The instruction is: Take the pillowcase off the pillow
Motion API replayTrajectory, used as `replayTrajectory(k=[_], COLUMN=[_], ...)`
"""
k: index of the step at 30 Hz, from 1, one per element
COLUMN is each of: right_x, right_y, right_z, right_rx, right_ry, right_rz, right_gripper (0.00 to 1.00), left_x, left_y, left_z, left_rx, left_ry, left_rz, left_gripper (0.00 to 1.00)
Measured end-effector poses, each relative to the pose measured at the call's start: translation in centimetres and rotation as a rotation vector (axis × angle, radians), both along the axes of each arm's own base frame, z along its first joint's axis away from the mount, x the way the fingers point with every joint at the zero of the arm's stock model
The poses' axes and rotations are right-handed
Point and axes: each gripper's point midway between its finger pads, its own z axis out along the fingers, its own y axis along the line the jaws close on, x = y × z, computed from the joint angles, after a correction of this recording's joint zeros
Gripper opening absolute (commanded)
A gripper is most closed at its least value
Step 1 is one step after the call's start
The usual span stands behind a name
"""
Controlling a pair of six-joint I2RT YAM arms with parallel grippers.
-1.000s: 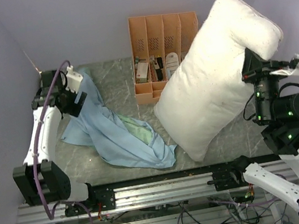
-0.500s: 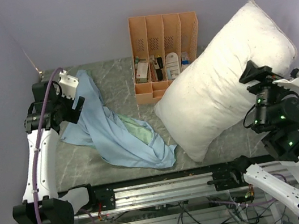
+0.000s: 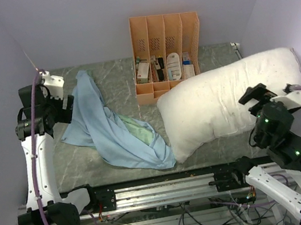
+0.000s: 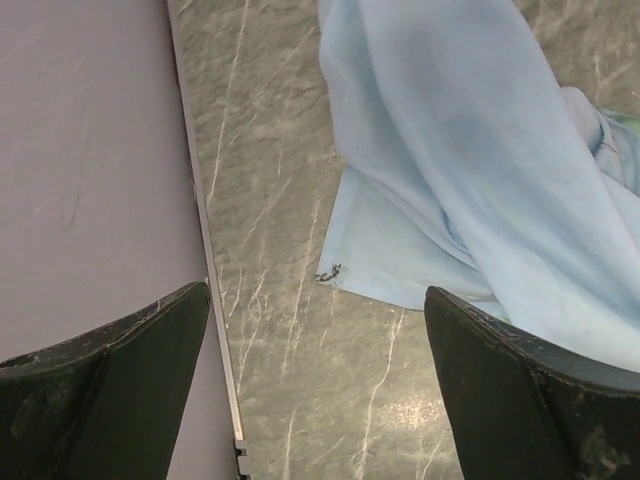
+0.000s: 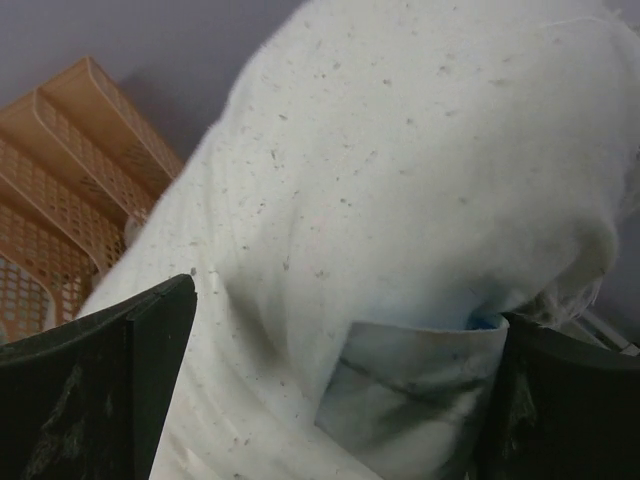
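On the table (image 3: 115, 75), the bare pillow (image 3: 229, 99) lies at right by the rack (image 3: 163, 35), with the pillowcase (image 3: 113, 130) heaped at left. The left claw (image 3: 57, 99) and right claw (image 3: 259, 96) are spread and empty; each should lift clear without snagging cloth.

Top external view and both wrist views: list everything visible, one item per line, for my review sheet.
pillowcase: one, light blue with a mint-green patch, crumpled on the table's left half, off the pillow
pillow: one, off-white and speckled, bare, lying on the table's right side beside the file rack
file rack: one, orange, four slots, against the back wall
small items: several, mixed colours, inside the file rack, too small to identify
table: one, grey marbled
left gripper: one, black fingers, open, over the pillowcase's left edge, holding nothing
right gripper: one, black fingers, open, at the pillow's right end
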Motion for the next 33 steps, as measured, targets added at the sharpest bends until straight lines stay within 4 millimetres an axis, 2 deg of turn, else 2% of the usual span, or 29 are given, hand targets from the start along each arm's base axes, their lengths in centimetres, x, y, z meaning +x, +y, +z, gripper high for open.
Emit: replayTrajectory(k=[3, 4, 6, 10, 14, 17, 19, 21, 22, 24, 26, 28, 29, 31, 33], right_x=[-1.5, -1.9, -1.8, 0.7, 4.1, 5.2, 5.7, 6.1, 6.5, 7.0, 6.6, 5.2, 4.3, 2.0, 0.1], right_y=[-0.6, -0.4, 0.3, 4.9, 11.0, 12.6, 12.5, 11.7, 11.1, 10.0, 7.9, 5.7, 4.8, 2.2, 0.1], right_z=[1.4, 2.0, 2.1, -0.8, -5.9, -7.5, -7.5, -5.8, -4.2, -0.6, 3.8, 7.1, 8.0, 9.4, 10.0], right_rx=[0.045, 0.070, 0.086, 0.092, 0.101, 0.095, 0.078, 0.045, 0.029, 0.011, 0.000, -0.003, 0.001, 0.006, 0.010], right_ry=[-0.029, -0.044, -0.041, 0.061, 0.241, 0.301, 0.314, 0.308, 0.293, 0.242, 0.155, 0.067, 0.036, -0.025, -0.060], right_rz=[0.008, 0.035, 0.080, 0.280, 0.497, 0.549, 0.543, 0.500, 0.466, 0.397, 0.301, 0.220, 0.188, 0.103, 0.025], right_gripper=[1.00, 1.00, 1.00, 1.00, 1.00, 1.00, 1.00, 1.00, 1.00, 1.00, 1.00, 1.00, 1.00, 1.00, 1.00], left_x=[0.0, 0.0, 0.0, 0.2, 0.2, 0.0, -0.2, -0.3, -0.3, -0.4, -0.4, -0.5, -0.6, -0.5, -0.5], left_y=[1.0, 1.1, 1.1, 0.6, 0.3, 0.4, 0.6, 0.7, 0.7, 0.8, 0.8, 0.8, 0.8, 0.7, 0.6], left_z=[0.3, 0.4, 0.5, 0.5, 0.5, 0.4, 0.5, 0.7, 0.7, 0.7, 0.6, 0.3, 0.2, 0.2, 0.2], left_rx=[-0.034, -0.042, -0.061, -0.094, -0.108, -0.111, -0.111, -0.112, -0.112, -0.113, -0.117, -0.122, -0.123, -0.126, -0.130], left_ry=[-0.015, -0.018, -0.027, -0.033, -0.034, -0.036, -0.041, -0.047, -0.049, -0.051, -0.050, -0.043, -0.040, -0.040, -0.040], left_rz=[0.041, 0.046, 0.052, 0.039, 0.030, 0.033, 0.035, 0.037, 0.038, 0.036, 0.035, 0.034, 0.035, 0.032, 0.027], left_gripper=[0.99, 0.99, 0.99, 0.99, 0.99, 0.99, 0.99, 0.99, 0.99, 0.99, 0.99, 0.99, 0.99, 0.99, 0.99])
